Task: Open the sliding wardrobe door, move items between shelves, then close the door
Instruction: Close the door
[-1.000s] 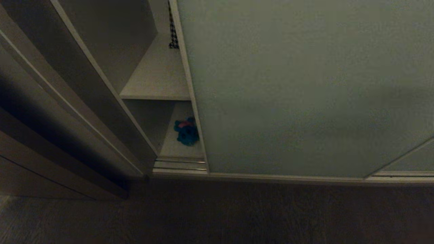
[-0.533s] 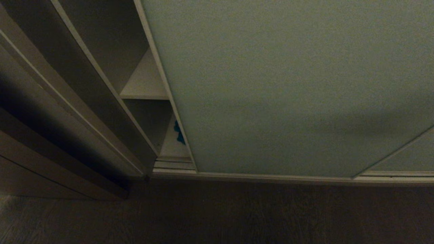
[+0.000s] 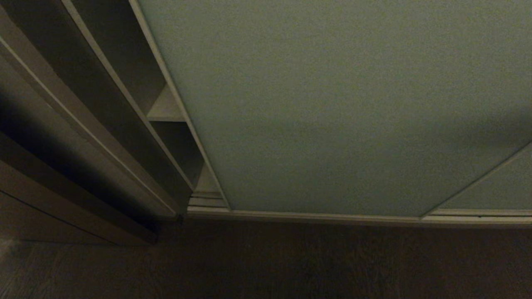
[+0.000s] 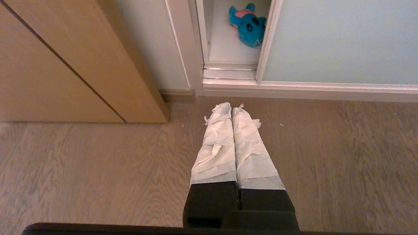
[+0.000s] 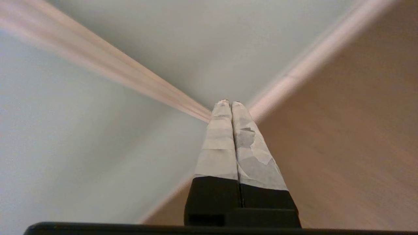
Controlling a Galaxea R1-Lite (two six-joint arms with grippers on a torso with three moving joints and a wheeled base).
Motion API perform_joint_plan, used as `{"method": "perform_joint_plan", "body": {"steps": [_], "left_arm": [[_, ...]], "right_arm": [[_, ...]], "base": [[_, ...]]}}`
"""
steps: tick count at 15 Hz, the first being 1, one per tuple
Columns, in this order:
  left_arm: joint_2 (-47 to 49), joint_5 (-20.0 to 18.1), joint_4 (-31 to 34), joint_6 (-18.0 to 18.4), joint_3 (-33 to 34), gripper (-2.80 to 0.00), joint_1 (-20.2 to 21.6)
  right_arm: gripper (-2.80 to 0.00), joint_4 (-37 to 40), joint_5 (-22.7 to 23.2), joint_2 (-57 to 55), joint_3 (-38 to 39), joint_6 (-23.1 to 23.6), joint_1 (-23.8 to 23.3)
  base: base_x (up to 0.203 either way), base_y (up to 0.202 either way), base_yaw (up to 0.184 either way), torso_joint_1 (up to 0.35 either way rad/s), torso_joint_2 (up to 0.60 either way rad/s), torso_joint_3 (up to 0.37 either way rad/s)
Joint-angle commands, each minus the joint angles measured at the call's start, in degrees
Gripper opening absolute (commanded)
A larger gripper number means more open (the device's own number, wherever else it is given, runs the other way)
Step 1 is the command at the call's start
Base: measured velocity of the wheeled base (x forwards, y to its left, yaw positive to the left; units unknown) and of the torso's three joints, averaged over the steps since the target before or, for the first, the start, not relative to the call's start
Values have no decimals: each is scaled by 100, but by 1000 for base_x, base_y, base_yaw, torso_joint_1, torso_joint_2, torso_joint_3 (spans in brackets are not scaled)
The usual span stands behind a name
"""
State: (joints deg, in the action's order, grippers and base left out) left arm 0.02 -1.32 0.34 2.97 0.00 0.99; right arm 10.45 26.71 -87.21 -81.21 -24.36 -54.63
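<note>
At the far left of the head view stands a wooden cabinet side [image 3: 62, 137], and just right of it a narrow gap shows the wardrobe's interior, with the front edge of a white shelf [image 3: 165, 113] visible partway up. The sliding wardrobe door [image 3: 332, 104] fills most of that view, its cream frame edge bordering the gap, leaving only a slim opening. Neither arm shows in the head view. In the left wrist view the left gripper [image 4: 230, 108] hangs low over the wood floor [image 4: 81, 169], its taped fingers pressed together and empty; the blue plush toy [image 4: 248, 25] lies inside the opening on the bottom shelf [image 4: 225, 52], well apart from the fingertips and just beside the door's edge. The right gripper [image 5: 229, 103] points at the door's lower part, fingers pressed together, holding nothing; whether it touches the door cannot be told.
</note>
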Motion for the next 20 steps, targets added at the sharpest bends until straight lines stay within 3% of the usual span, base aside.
{"method": "perform_joint_plan", "body": {"steps": [1, 5, 10, 20], "left_arm": [[6, 0, 1, 1, 0, -280, 4], [6, 0, 1, 1, 0, -280, 7], [6, 0, 1, 1, 0, -280, -1], [6, 0, 1, 1, 0, -280, 5]], "right_arm": [[-280, 2, 544, -544, -574, -143, 33], [-280, -45, 841, -1011, -1091, -303, 552], [-280, -441, 853, -1318, -1413, -623, 751], [-280, -816, 823, -1770, -1846, -644, 1086]], "base": [[0, 0, 0, 0, 0, 0], [0, 0, 0, 0, 0, 0], [0, 0, 0, 0, 0, 0], [0, 0, 0, 0, 0, 0]]}}
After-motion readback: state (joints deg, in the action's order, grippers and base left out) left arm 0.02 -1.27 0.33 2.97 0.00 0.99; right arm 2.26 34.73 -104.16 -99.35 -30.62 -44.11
